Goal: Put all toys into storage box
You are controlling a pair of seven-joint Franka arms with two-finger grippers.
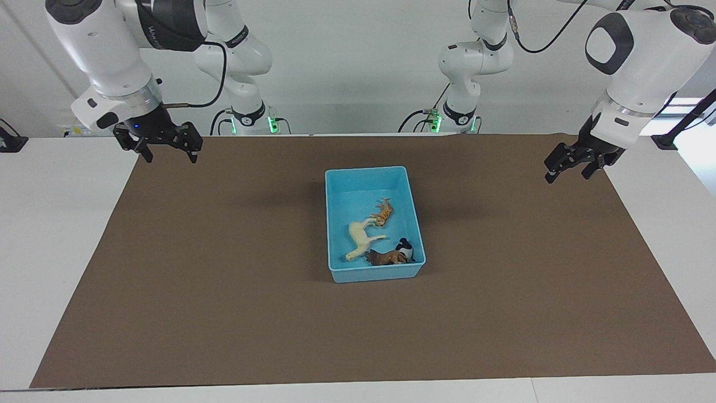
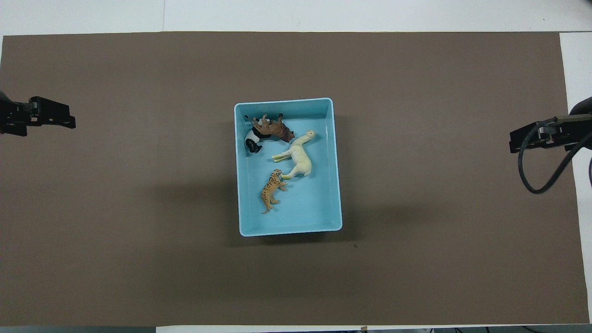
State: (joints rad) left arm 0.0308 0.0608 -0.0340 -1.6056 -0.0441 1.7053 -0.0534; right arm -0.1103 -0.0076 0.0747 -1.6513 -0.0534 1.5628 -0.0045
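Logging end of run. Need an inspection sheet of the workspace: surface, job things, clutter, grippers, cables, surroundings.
Surface: brown mat on a white table.
Job things: cream long-necked toy, tiger, brown horse and panda all lie in the blue storage box; horse and panda touch.
Clutter: nothing seen.
Grippers: left gripper and right gripper open, empty, raised over the mat's ends; the left arm waits, the right arm moves.
Cables: black cable loops at the right gripper.
Surroundings: white wall.

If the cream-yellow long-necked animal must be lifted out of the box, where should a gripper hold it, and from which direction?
Hold the cream-yellow figurine across its torso, coming straight down from above. It lies on its side in the storage box, so the trunk is its broadest part. The tiger lies close to its legs, so the back side probably gives the fingers more room.
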